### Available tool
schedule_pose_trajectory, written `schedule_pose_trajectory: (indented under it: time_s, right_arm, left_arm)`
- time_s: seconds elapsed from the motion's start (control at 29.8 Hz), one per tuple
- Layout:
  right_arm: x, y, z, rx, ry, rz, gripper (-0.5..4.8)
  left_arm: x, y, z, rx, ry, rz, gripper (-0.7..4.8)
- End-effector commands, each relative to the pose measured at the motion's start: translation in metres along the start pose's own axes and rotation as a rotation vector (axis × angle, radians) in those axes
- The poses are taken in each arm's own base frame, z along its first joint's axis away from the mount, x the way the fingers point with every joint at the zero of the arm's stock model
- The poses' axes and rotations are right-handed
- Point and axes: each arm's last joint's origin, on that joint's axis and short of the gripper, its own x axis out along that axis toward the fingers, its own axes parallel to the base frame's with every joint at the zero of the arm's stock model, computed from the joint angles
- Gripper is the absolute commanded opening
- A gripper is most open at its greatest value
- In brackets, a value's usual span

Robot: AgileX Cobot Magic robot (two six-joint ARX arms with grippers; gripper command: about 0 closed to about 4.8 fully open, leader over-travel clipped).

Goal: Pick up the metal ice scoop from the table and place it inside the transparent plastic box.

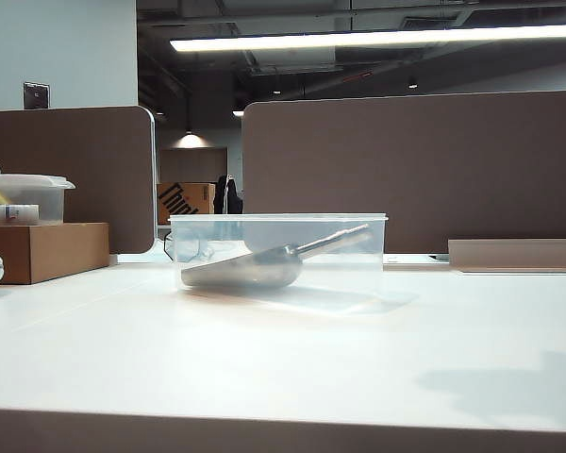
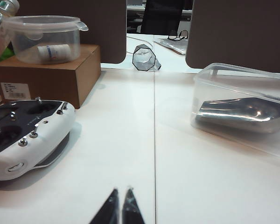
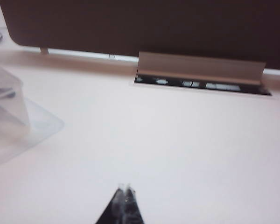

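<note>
Though the metal ice scoop (image 1: 255, 267) already lay inside the transparent plastic box (image 1: 278, 219) at mid-frame, I judged it stiff, slick, best gripped by its handle, while my left tool (image 2: 121, 192) and right tool (image 3: 126, 188) hung pressed together, empty, over the table (image 1: 264, 359).

Little can be read. A brown carton (image 1: 186, 201) in the background, seen in the gap between the two partitions, bears large black letters that look like the start of "Think" — partly cut off. The white label (image 2: 13, 90) on the cardboard box (image 2: 51, 74) carries print too small to read.
</note>
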Motion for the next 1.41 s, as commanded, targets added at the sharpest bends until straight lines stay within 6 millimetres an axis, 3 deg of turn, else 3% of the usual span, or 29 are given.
schedule_pose_trajectory:
  time_s: [0.03, 0.17, 0.37, 1.01, 1.41]
  right_arm:
    - [0.002, 0.0, -0.015, 0.008, -0.031, 0.001, -0.05]
    - [0.004, 0.0, -0.031, 0.008, -0.021, 0.001, -0.05]
    - [0.002, 0.002, -0.04, 0.023, -0.048, 0.017, -0.05]
    - [0.008, 0.002, -0.041, 0.042, -0.228, 0.022, -0.05]
    - [0.01, 0.002, -0.048, 0.06, -0.219, 0.024, -0.05]
  left_arm:
    - [0.0, 0.0, 0.0, 0.001, -0.005, -0.005, 0.21]
    - [0.0, 0.0, 0.0, 0.001, -0.006, -0.004, 0.21]
    - [0.0, 0.0, 0.0, 0.001, -0.005, -0.004, 0.21]
    - [0.0, 0.0, 0.0, 0.001, -0.005, -0.004, 0.21]
    - [0.0, 0.0, 0.0, 0.001, -0.005, -0.004, 0.21]
